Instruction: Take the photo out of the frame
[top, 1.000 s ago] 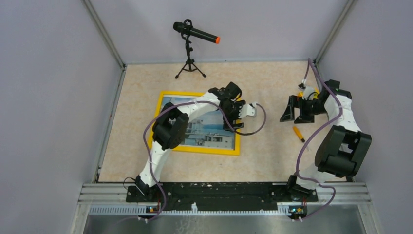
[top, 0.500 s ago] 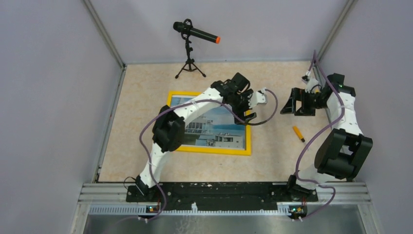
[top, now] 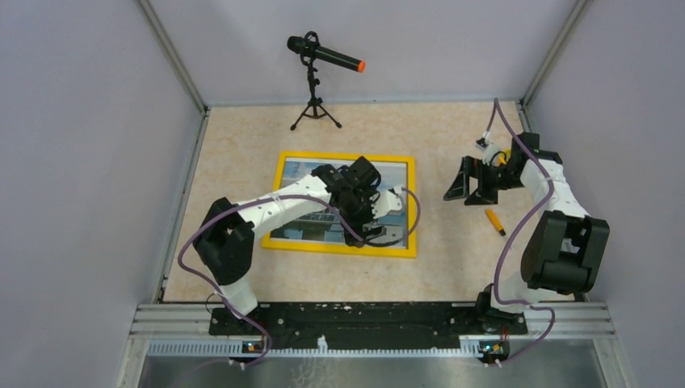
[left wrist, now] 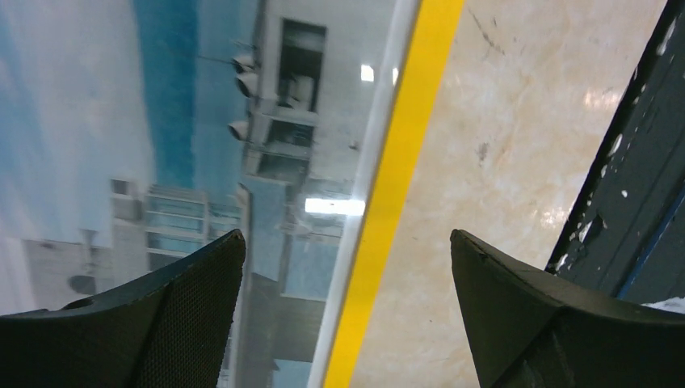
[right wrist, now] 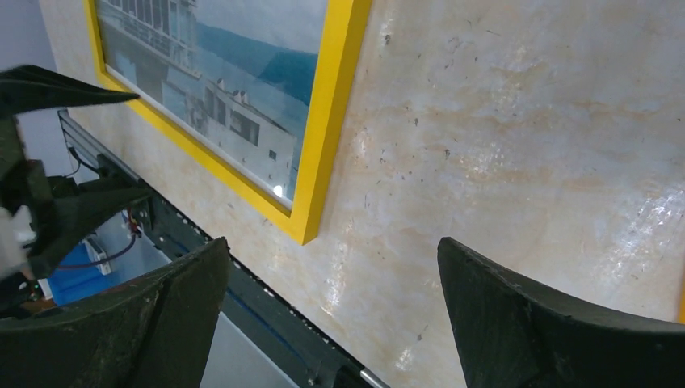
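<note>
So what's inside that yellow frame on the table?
A photo of a white building, water and blue sky, lying face up in the frame. The left claw, open, hangs over it and hides part of the picture from above.

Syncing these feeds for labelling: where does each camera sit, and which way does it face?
Top external: above and behind the bases, looking down at the table; both arms show, left gripper over the frame.
Left wrist: looks down between its open fingers at the photo and yellow border.
Right wrist: looks between its fingers toward the frame's corner.
All three share the frame.
</note>
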`<state>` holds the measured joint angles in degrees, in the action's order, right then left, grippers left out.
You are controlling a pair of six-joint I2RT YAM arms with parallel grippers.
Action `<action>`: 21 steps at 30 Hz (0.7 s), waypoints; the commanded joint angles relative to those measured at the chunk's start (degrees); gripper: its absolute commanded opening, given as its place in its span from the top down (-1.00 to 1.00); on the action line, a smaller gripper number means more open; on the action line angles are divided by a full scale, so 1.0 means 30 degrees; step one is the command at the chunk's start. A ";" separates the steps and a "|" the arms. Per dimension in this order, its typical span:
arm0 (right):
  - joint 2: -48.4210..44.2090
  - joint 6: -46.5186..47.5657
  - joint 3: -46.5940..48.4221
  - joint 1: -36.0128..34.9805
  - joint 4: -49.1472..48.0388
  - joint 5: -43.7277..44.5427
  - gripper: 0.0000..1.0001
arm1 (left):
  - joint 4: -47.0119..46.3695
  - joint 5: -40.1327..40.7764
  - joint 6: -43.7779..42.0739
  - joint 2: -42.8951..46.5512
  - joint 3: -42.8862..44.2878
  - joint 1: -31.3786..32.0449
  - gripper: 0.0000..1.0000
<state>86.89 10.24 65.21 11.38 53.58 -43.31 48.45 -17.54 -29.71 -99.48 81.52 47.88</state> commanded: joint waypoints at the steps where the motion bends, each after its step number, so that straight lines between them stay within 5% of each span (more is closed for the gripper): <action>1: 0.0545 -0.0542 -0.0285 0.0016 -0.0743 -0.0538 -0.93 | -0.0562 0.1811 0.0358 0.0601 -0.1567 0.1420 -0.97; 5: 0.1298 -0.0248 -0.0003 0.0016 -0.0487 -0.0620 -0.88 | -0.1011 0.3969 0.0354 -0.0289 -0.1696 0.2994 -0.94; 21: 0.2645 -0.0366 -0.0054 0.0016 -0.0668 -0.1268 -0.84 | -0.3334 1.0019 0.1772 -0.3600 -0.2401 0.6379 -0.30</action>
<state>93.67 9.32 64.79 11.42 52.82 -45.19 42.17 6.61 -25.41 -108.60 75.46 65.43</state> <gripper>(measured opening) 0.920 0.687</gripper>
